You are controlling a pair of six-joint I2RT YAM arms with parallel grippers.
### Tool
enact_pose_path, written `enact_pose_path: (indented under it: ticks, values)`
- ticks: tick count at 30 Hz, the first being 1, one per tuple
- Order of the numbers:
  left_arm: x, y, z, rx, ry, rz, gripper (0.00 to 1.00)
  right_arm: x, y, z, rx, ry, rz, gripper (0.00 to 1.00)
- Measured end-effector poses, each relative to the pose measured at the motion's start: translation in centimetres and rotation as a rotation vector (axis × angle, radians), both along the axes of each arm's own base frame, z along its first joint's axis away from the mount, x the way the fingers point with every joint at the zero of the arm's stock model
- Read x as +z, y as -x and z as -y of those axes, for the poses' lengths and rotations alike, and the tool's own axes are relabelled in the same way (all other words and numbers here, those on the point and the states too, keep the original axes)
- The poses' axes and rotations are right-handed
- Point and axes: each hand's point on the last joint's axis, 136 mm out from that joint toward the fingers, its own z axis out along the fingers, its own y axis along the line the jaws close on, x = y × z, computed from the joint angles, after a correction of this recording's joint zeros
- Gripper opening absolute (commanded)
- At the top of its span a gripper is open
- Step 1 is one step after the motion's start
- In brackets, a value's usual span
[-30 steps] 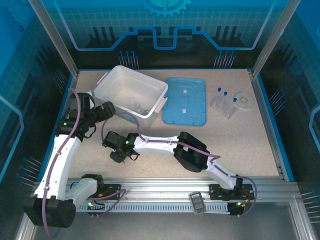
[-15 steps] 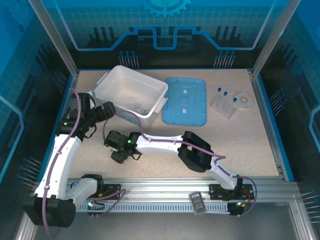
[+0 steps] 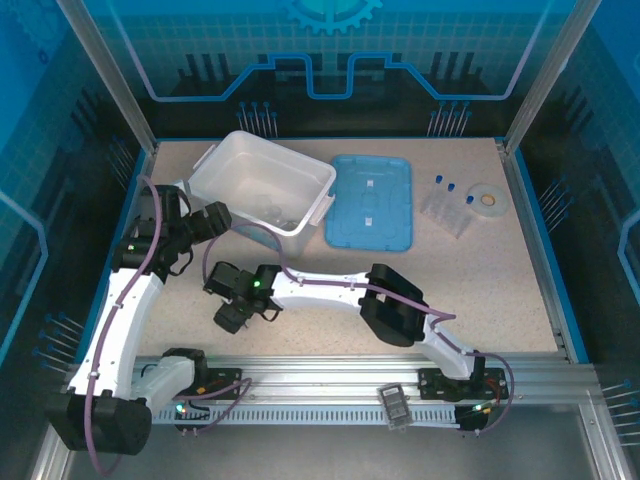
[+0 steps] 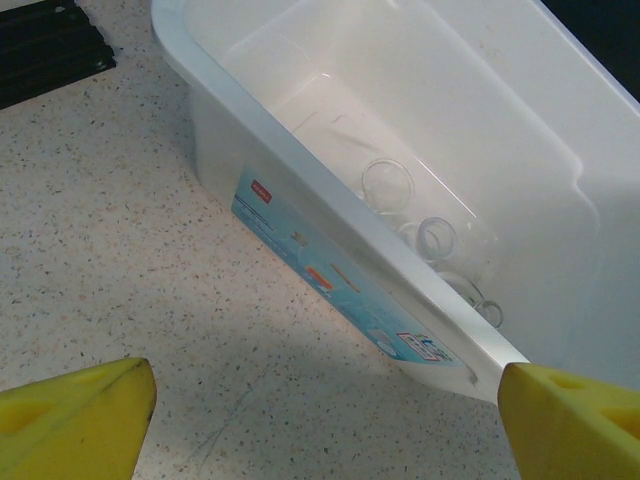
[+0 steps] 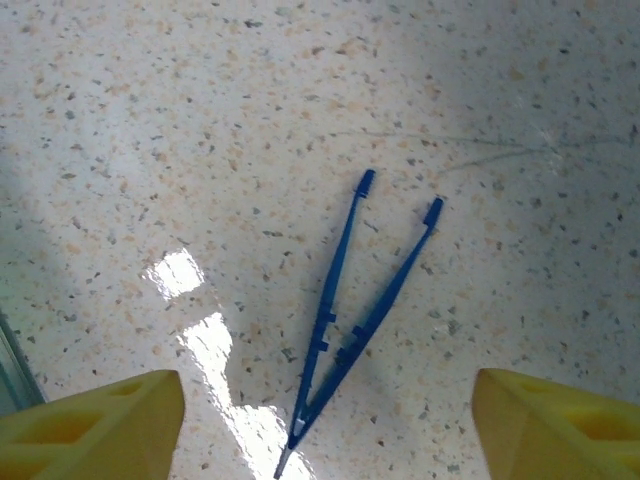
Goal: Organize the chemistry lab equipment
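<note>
Thin blue tweezers (image 5: 352, 322) lie flat on the speckled table, tips spread away from the camera. My right gripper (image 5: 325, 432) hangs open just above them, a yellow finger on either side; from above it (image 3: 231, 316) is near the table's front left. Clear glass beakers (image 4: 388, 186) and a small round dish (image 4: 437, 237) rest inside the white bin (image 3: 300, 227). My left gripper (image 4: 320, 432) is open and empty over bare table beside the bin's long wall (image 4: 300, 215); from above it (image 3: 221, 219) sits at the bin's near-left corner. Blue-capped clear tubes (image 3: 447, 203) lie at the back right.
The bin's blue lid (image 3: 372, 200) lies flat to the right of the bin. A white tape ring (image 3: 487, 198) sits beside the tubes. A black ridged strip (image 4: 48, 45) lies left of the bin. Open table spreads across the right half.
My right gripper has risen slightly and opened wider. The left arm and the other objects have not moved.
</note>
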Motion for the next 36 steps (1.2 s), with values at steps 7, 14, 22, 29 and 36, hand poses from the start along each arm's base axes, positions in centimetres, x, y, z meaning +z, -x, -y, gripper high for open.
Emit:
enact_pose_path:
  ticks: [7, 14, 22, 29, 36]
  values:
    - [0.0, 0.0, -0.1, 0.003, 0.0, 0.0, 0.9, -1.0, -0.1, -0.9, -0.008, 0.003, -0.016, 0.78]
    - [0.0, 0.0, -0.1, 0.003, 0.0, 0.0, 0.9, -3.7, -0.3, -0.3, -0.025, 0.057, -0.039, 0.77]
    - [0.0, 0.0, -0.1, 0.002, 0.0, 0.0, 0.9, -4.1, -0.6, -0.4, -0.037, 0.064, -0.048, 0.68]
    - [0.0, 0.0, -0.1, 0.002, 0.0, 0.0, 0.9, -4.2, -1.0, -0.1, -0.048, 0.075, -0.034, 0.6]
    - [0.0, 0.0, -0.1, 0.002, 0.0, 0.0, 0.9, -4.3, -1.4, 0.2, -0.046, 0.091, -0.01, 0.53]
